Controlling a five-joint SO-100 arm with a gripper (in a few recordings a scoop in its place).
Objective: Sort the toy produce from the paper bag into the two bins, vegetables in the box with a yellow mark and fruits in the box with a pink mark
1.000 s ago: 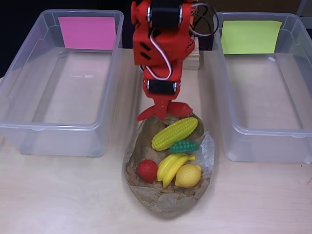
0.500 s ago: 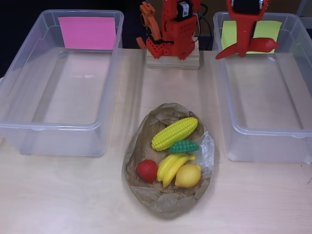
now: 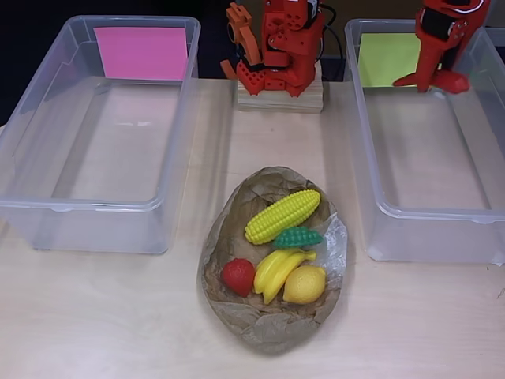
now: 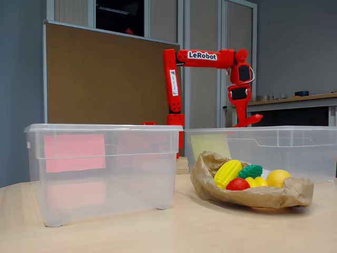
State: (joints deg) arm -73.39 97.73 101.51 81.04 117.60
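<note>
Over the yellow-marked bin point(image 3: 426, 142) in the overhead view, the gripper point(image 3: 432, 80) hangs with fingers parted, holding the red chili pepper. Corn point(image 3: 282, 215), green vegetable point(image 3: 298, 237), strawberry point(image 3: 237, 276), bananas point(image 3: 278, 271) and lemon point(image 3: 304, 284) lie on the paper bag point(image 3: 268, 324) (between both bins). Pink-marked bin point(image 3: 95, 142): left. Fixed view: gripper point(image 4: 248, 122) just above the far bin's rim, produce on the bag point(image 4: 253, 195).
</note>
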